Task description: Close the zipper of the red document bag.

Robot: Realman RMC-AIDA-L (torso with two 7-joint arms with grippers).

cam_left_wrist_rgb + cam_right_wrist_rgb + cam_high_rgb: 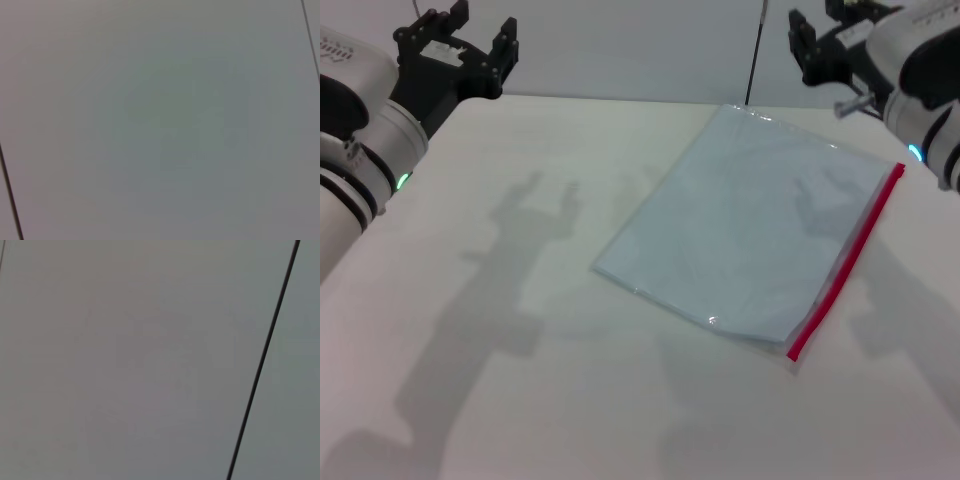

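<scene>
The broad white matte table [520,400] fills the head view. On it, from centre toward three o'clock, lies the red document bag [750,220], a flat rectangular pouch of translucent pale-blue plastic, turned at an angle. It looks light, thin and floppy, and its smooth skin would likely slide on the table if pulled without being pinned. Along its right-hand edge runs the zipper [848,262], a thin bright-red strip from about two o'clock down to about five o'clock. A sound plan would be to hold the pouch flat near one end of the strip with one gripper while the other pinches the slider and draws it along.

The slider itself cannot be made out, so which end it sits at, and how much of the strip is open, is uncertain.

The black left gripper [468,35] hangs at eleven o'clock, well apart from the bag, fingers spread wide and empty. The black right gripper [825,40] sits at one o'clock, partly cut off; its fingers are partly open. Both wrist views show only plain pale surface with dark lines.
</scene>
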